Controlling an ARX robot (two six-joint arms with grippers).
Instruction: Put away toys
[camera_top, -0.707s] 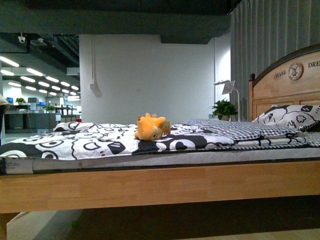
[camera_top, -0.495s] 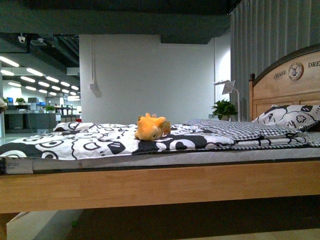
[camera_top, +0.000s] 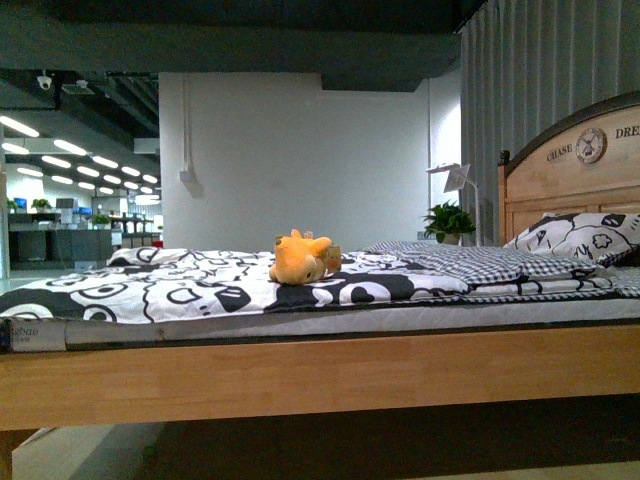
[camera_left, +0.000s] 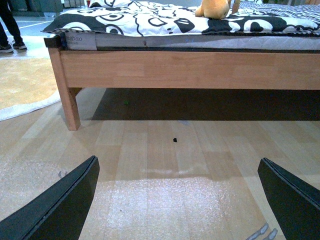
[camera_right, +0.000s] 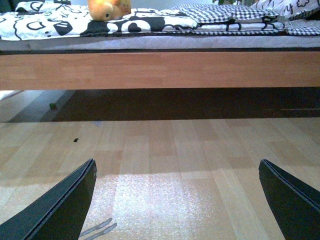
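The bed (camera_top: 300, 375) sat slightly lower in your front view than before. Your left claw (camera_left: 177, 159) and right claw (camera_right: 176, 160) hovered near the floor (camera_left: 150, 145), wide open and empty. Two toys (camera_top: 300, 258) lay on the bed.

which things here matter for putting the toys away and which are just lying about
For the job:
- yellow-orange plush toy and the tan toy behind it, lying on the patterned quilt

Just there:
- bed
- patterned pillow
- checked blanket
- potted plant
- lamp
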